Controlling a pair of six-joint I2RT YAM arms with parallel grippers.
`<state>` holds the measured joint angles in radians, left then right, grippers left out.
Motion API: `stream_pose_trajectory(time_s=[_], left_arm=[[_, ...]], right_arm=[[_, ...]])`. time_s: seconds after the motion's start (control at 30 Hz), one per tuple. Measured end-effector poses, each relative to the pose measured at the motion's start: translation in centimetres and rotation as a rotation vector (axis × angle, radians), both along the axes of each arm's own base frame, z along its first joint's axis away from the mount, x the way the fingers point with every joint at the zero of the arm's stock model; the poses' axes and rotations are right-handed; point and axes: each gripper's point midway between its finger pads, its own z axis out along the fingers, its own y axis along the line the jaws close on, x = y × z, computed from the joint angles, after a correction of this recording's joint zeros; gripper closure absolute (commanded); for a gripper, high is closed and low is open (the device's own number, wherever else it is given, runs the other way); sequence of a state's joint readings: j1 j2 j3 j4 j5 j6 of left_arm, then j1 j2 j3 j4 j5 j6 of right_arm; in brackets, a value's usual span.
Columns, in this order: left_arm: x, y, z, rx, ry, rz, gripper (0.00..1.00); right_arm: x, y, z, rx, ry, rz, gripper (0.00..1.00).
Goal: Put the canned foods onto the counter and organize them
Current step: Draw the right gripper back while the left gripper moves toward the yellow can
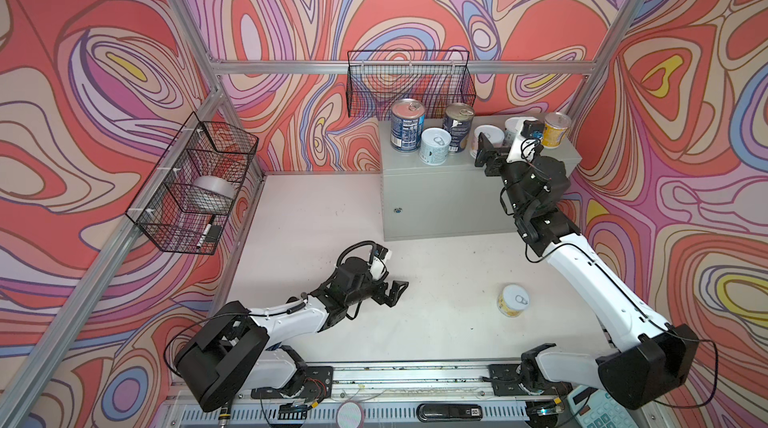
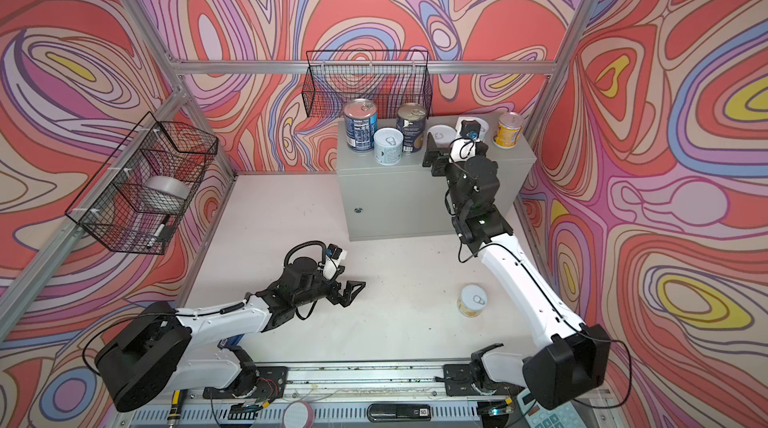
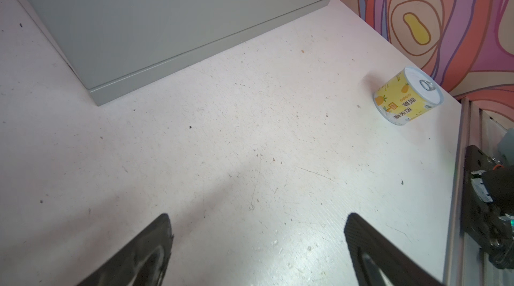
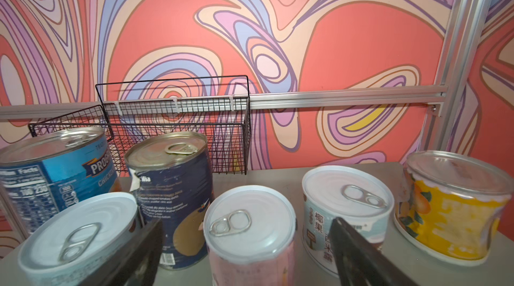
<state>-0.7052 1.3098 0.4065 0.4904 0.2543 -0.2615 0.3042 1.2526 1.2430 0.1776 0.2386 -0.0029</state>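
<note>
The grey counter (image 1: 449, 193) carries several canned foods: two tall dark blue tins (image 1: 407, 124) (image 1: 457, 126), a pale blue one (image 1: 435, 145), a pink one (image 4: 250, 223), a white-teal one (image 4: 345, 201) and a yellow one (image 1: 555, 130). My right gripper (image 4: 247, 233) is open over the counter top, with its fingers still short of the pink tin. Another yellow tin (image 1: 513, 300) (image 3: 407, 95) stands upright on the white table, right of centre. My left gripper (image 1: 395, 293) (image 3: 257, 226) hovers low over the table, open and empty.
A black wire basket (image 1: 409, 82) hangs on the back wall just behind the dark blue tins. A second basket (image 1: 195, 184) on the left wall holds a silver tape roll (image 1: 212, 195) and a marker. Aluminium frame rails border the table.
</note>
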Motion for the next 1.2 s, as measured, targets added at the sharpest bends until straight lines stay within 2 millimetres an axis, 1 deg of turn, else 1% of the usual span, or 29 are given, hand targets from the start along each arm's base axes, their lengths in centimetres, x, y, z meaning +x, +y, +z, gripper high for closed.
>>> stream_pose_trajectory(time_s=[0.07,0.17,0.23,0.3,0.4,0.47,0.53,0.67,0.87,0.93,1.03,1.2], left_arm=[[0.0,0.0,0.0,-0.001,0.001,-0.001,0.0],[-0.1,-0.1,0.0,-0.003,0.003,-0.006,0.0],[-0.2,-0.1,-0.1,-0.002,0.009,-0.01,0.0],[-0.3,-0.2,-0.3,-0.002,0.015,-0.017,0.0],[-0.5,-0.4,-0.3,-0.006,0.02,-0.031,0.0],[-0.4,-0.5,-0.4,-0.004,0.024,-0.033,0.0],[-0.2,-0.7,-0.3,-0.004,0.025,-0.033,0.0],[-0.3,-0.9,-0.2,-0.01,0.025,-0.044,0.0],[-0.9,-1.6,-0.4,-0.011,0.037,-0.074,0.0],[-1.0,-2.3,-0.4,-0.011,0.04,-0.092,0.0],[-1.4,-4.2,0.0,-0.013,0.038,-0.138,0.0],[-2.1,-9.0,2.1,-0.045,0.01,-0.235,0.0]], right_arm=[[-1.6,-0.5,0.1,0.002,0.0,0.002,0.05],[-3.8,-1.2,0.1,0.0,0.009,0.002,0.11],[-4.6,-1.5,-0.1,-0.005,0.028,-0.002,0.12],[-4.8,-1.7,-0.9,-0.014,0.065,-0.008,0.11],[-5.5,-2.0,-3.0,-0.035,0.141,-0.014,0.09],[-6.5,-2.5,-4.9,-0.053,0.204,-0.025,0.07],[-8.0,-3.3,-6.9,-0.06,0.263,-0.045,0.02],[-11.0,-5.0,-10.3,-0.027,0.35,-0.091,0.02],[-15.5,-7.3,-15.3,0.099,0.44,-0.159,0.01],[-16.8,-7.9,-16.5,0.145,0.453,-0.176,0.01],[-18.8,-9.1,-17.8,0.217,0.47,-0.219,0.01],[-21.2,-10.9,-18.9,0.296,0.489,-0.302,0.02]])
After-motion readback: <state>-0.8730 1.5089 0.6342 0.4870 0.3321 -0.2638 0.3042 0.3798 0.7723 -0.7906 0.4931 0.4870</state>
